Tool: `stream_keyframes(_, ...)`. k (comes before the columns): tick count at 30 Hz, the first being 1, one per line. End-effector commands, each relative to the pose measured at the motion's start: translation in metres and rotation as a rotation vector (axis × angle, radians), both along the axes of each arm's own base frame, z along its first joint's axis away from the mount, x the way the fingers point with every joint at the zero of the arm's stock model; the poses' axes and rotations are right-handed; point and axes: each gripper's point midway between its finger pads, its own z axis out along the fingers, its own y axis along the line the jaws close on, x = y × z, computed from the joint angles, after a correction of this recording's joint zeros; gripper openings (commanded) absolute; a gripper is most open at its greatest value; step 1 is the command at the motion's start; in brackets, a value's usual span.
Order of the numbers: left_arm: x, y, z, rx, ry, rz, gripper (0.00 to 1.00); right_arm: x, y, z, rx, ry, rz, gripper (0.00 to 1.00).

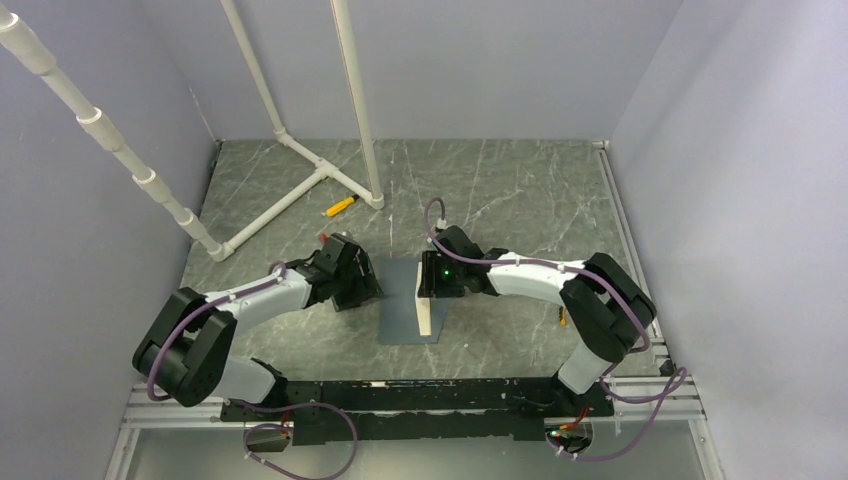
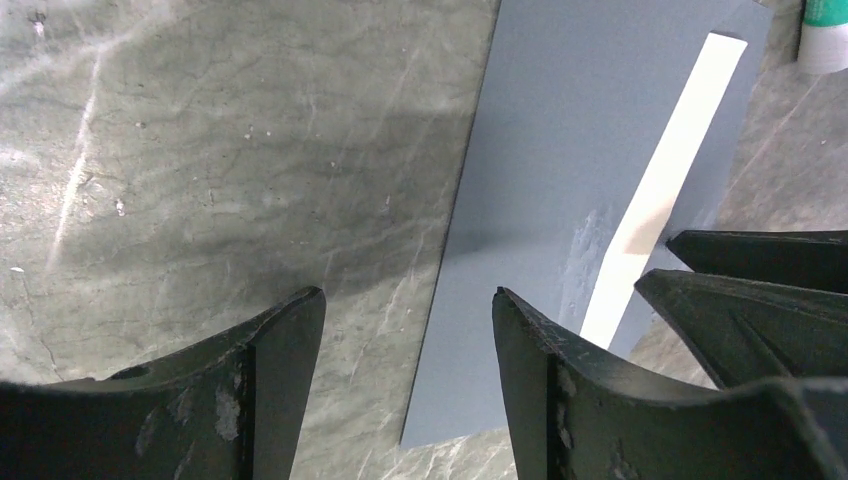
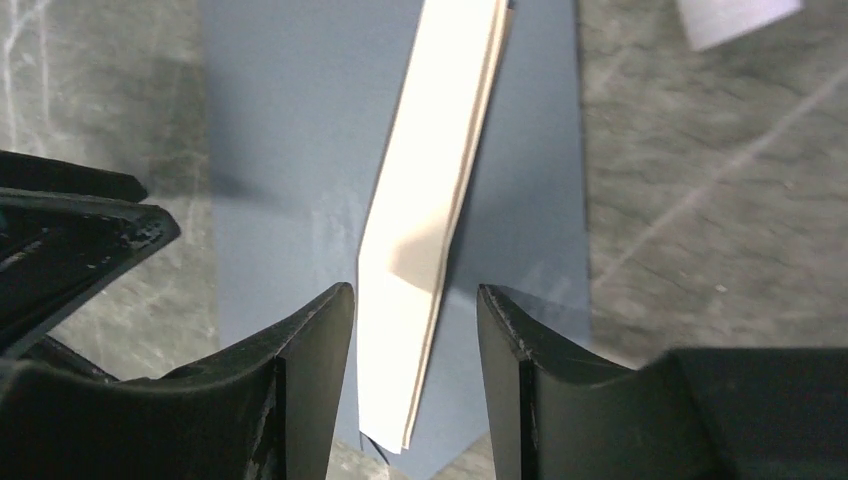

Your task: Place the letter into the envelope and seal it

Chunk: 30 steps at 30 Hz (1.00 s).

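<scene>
I am hovering my right claw (image 3: 415, 290), parted, around the letter (image 3: 430, 200) tilting on the envelope (image 3: 290, 150) — left claw (image 2: 410, 295) wide, empty — insertion seemingly unfinished, needing a firm grip and slide inside.

A dark grey marbled tabletop (image 1: 520, 190) lies between pale lavender walls (image 1: 470, 60); a white pipe frame (image 1: 300, 190) stands at its far left, its feet spread on the stone; a small yellow pen-like thing (image 1: 340, 207) lies just beside the frame's foot.
</scene>
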Motion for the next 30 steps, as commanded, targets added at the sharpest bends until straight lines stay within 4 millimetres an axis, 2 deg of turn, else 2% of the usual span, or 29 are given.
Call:
stream_keyframes(1, -0.017, 0.003, -0.011, -0.009, 0.066, -0.008, 0.69, 0.006, -0.017, 0.011, -0.071, -0.049, -0.036, 0.5)
stream_keyframes(5, -0.019, -0.003, -0.012, -0.04, 0.078, -0.026, 0.68, 0.0, -0.011, 0.003, -0.037, -0.009, -0.028, 0.36)
stream_keyframes(10, -0.02, -0.01, -0.014, -0.064, 0.092, -0.06, 0.64, -0.002, -0.003, -0.004, 0.007, 0.024, -0.039, 0.28)
stream_keyframes(21, -0.026, -0.017, -0.043, -0.049, 0.199, -0.102, 0.55, -0.008, 0.005, -0.015, 0.06, 0.087, -0.027, 0.25)
stream_keyframes(30, -0.024, -0.015, -0.043, -0.037, 0.188, -0.095, 0.52, -0.01, 0.018, -0.015, 0.14, 0.111, -0.015, 0.23)
